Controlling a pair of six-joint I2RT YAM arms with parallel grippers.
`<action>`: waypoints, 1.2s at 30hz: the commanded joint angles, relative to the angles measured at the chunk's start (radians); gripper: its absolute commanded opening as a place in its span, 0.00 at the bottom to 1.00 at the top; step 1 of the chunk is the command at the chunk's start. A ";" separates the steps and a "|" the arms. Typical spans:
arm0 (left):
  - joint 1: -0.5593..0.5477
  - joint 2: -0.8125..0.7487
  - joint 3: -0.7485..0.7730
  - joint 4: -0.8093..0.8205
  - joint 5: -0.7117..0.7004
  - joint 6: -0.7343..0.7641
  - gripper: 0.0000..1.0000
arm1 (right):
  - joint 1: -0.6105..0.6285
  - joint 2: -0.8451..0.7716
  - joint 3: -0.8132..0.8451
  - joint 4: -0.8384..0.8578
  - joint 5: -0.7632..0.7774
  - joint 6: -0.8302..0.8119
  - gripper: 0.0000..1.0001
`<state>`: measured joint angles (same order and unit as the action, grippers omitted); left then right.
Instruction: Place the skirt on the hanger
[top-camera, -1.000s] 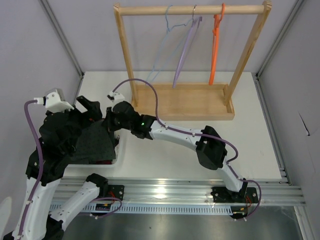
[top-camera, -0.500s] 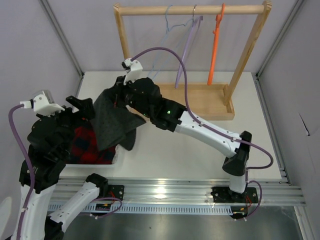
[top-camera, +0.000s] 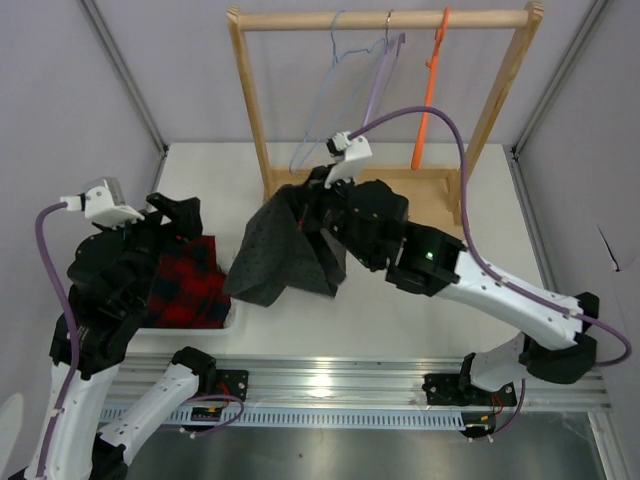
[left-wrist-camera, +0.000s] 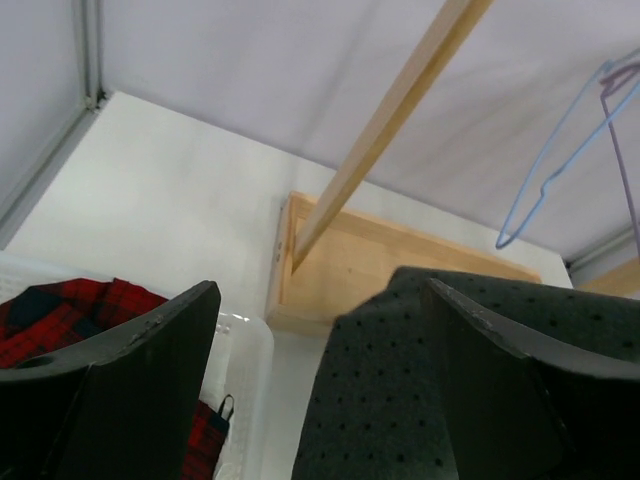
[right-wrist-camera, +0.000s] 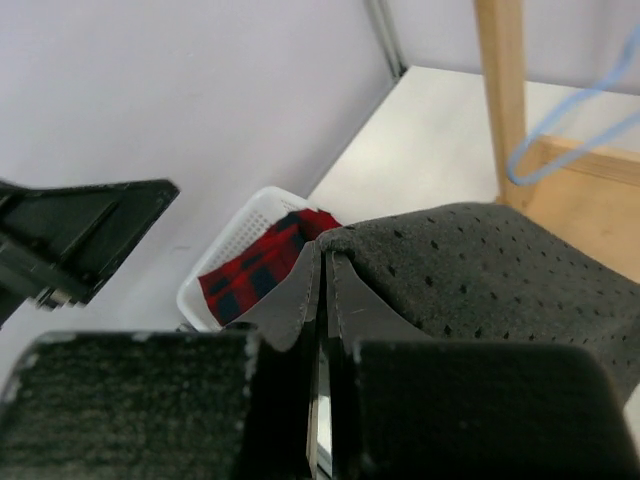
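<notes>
Underneath everything, a white table (top-camera: 370, 320), with a wooden rack (top-camera: 290, 21) standing at its far side. Stretched across the table toward the rack's left post, the right arm (top-camera: 500, 295); raised at the left edge, over a white basket (top-camera: 233, 312), the left arm (top-camera: 100, 290). Up in the air between basket and rack, the skirt (top-camera: 280, 255), dark and finely dotted, draped in loose folds from its top edge, just in front of the rack's base and left post; cannot tell whether its lowest fold touches the table. Pinched at that top edge by the right gripper (right-wrist-camera: 322, 270), fingers pressed tight together on a fold of the cloth in the right wrist view. Lying in the basket, apart from the skirt, a red-and-navy plaid garment (top-camera: 190, 285). Spread wide and gripping nothing, the left gripper (left-wrist-camera: 322, 300), pointed toward the skirt and the rack. On the rack's top bar, three hangers side by side: pale blue wire hanger (top-camera: 309, 118) at the left, lilac hanger (top-camera: 378, 70) in the middle, orange hanger (top-camera: 430, 90) at the right. Blue one behind and above the skirt, apart from it.
</notes>
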<state>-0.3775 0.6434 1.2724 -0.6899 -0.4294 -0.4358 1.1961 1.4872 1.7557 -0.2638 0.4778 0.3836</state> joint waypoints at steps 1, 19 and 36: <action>0.006 -0.001 -0.056 0.050 0.125 0.012 0.86 | 0.046 -0.177 -0.062 -0.003 0.122 -0.019 0.00; -0.041 0.079 -0.254 0.082 0.422 -0.026 0.77 | -0.025 -0.403 -0.090 -0.301 0.230 -0.037 0.00; -0.239 0.165 -0.383 0.220 0.422 -0.106 0.72 | -0.936 -0.415 -0.659 -0.431 -0.220 0.129 0.41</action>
<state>-0.6029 0.8047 0.9062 -0.5423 -0.0341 -0.5240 0.3511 1.0756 1.0996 -0.7055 0.3431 0.5186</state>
